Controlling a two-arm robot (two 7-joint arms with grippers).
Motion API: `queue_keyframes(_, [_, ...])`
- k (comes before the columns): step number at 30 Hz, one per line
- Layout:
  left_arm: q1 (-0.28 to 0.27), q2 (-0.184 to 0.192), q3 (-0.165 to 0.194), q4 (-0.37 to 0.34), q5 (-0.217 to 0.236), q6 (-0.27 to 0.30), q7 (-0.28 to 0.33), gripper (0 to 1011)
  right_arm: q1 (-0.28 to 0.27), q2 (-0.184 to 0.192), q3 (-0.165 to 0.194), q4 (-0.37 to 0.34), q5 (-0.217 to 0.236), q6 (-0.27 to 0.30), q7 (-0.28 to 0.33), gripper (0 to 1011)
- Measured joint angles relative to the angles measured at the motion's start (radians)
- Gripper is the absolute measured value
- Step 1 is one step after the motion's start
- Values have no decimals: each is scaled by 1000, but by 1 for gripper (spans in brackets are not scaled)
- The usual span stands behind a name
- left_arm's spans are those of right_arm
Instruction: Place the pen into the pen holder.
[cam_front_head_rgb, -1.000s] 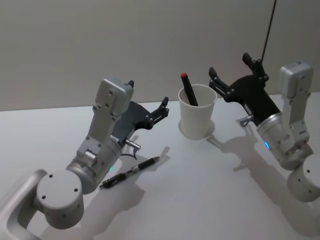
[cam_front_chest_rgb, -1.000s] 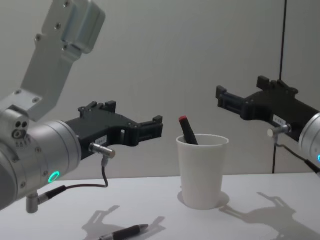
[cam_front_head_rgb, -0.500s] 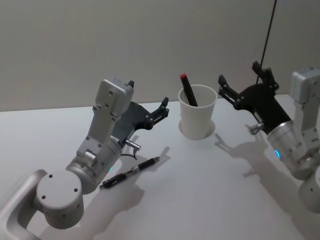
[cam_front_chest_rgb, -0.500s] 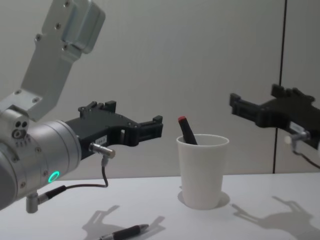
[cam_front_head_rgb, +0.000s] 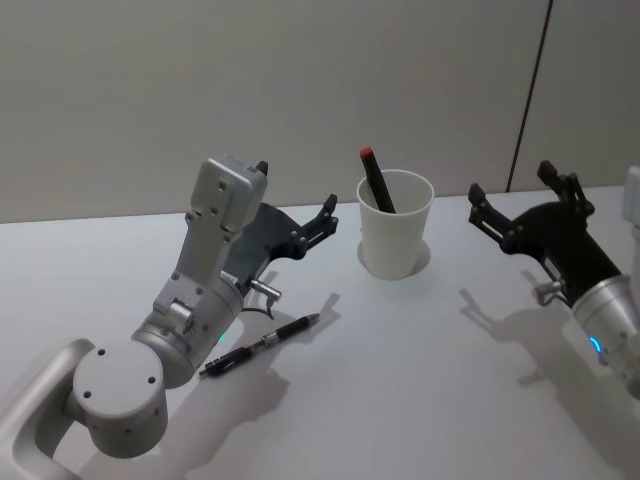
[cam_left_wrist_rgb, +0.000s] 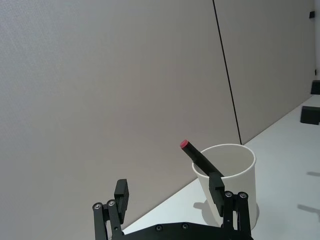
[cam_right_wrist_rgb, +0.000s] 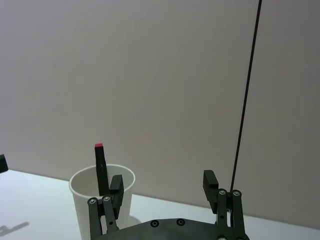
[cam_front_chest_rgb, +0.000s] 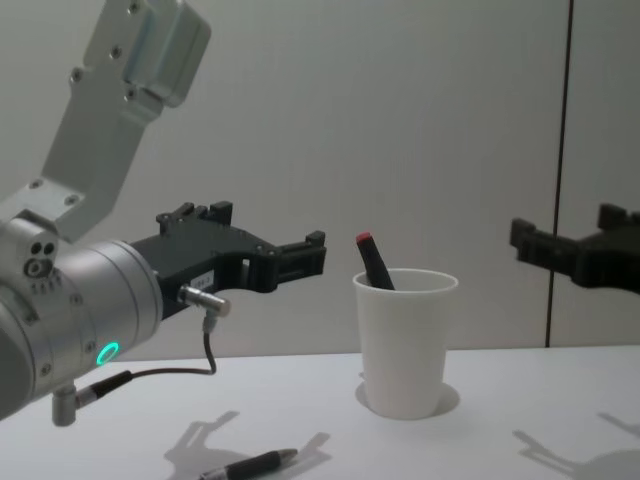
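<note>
open left pincer (cam_front_head_rgb: 297, 188) above the black pen (cam_front_head_rgb: 262, 343) on the counter (cam_front_head_rgb: 400, 390) should grip mid-barrel, then lift it over the white paper cup (cam_front_head_rgb: 393, 240); right pincer (cam_front_head_rgb: 512, 182) open, moving on the right of it.

Subdued overhead light, soft grey shadows cast on the pale table (cam_front_head_rgb: 400, 400), evenly lit wall (cam_front_head_rgb: 300, 80)

Right gripper (cam_right_wrist_rgb: 163, 181): fingers spread apart, raised above the table (cam_right_wrist_rgb: 30, 202).
Cup (cam_right_wrist_rgb: 80, 200): white, upright, partly behind one finger.
Pen (cam_right_wrist_rgb: 101, 172): black, red-tipped, standing in the cup.
Wall (cam_right_wrist_rgb: 150, 75): plain grey.
</note>
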Motion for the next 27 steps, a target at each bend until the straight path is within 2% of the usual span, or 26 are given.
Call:
queue_keyframes(8, [0, 0, 0, 0, 0, 0, 0, 1001, -79, 52, 6, -105, 46, 81, -31, 1001])
queue_keyframes(14, [0, 0, 0, 0, 0, 0, 0, 1001, -115, 76, 10, -153, 68, 118, -45, 1001])
queue_keyframes(27, [0, 0, 0, 0, 0, 0, 0, 1001, -124, 82, 11, -166, 73, 128, -49, 1001])
